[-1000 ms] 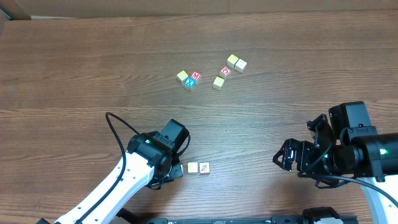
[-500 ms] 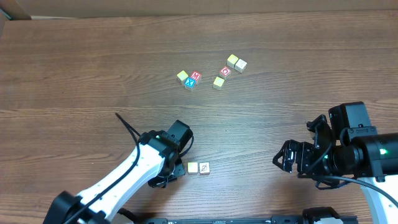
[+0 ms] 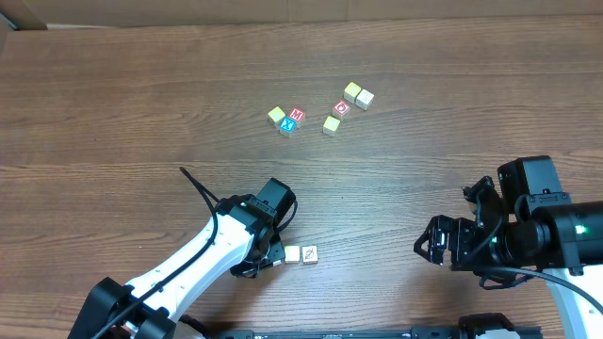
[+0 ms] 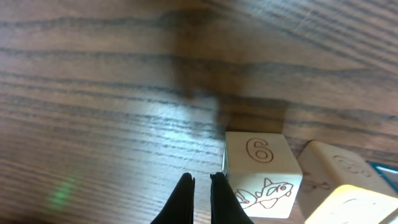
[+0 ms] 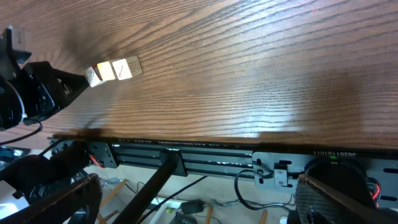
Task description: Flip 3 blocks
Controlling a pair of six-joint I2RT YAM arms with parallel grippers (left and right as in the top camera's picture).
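Three pale blocks lie side by side near the table's front, with a small gap between the left block (image 3: 292,254) and the next. In the left wrist view the left block (image 4: 261,171) shows a "6" on top and a fish outline on its side, with the middle block (image 4: 333,168) beside it. My left gripper (image 4: 200,177) is shut with nothing in it, its tips low at the left face of the "6" block; from overhead the left gripper (image 3: 273,256) sits just left of the two blocks in sight. My right gripper (image 3: 438,240) hangs open and empty far to the right. All three blocks (image 5: 115,70) appear small in the right wrist view.
A loose group of cubes lies at the back centre: yellow cubes (image 3: 276,116) (image 3: 332,124) (image 3: 352,90), a pale cube (image 3: 365,98), the red "M" cube (image 3: 296,115), blue "X" cube (image 3: 287,125) and red "O" cube (image 3: 341,107). The table's front edge (image 5: 205,140) runs some way in front of the blocks.
My left arm has swung right and its shut gripper has come up against the left block. The blocks and the right arm have stayed in place.
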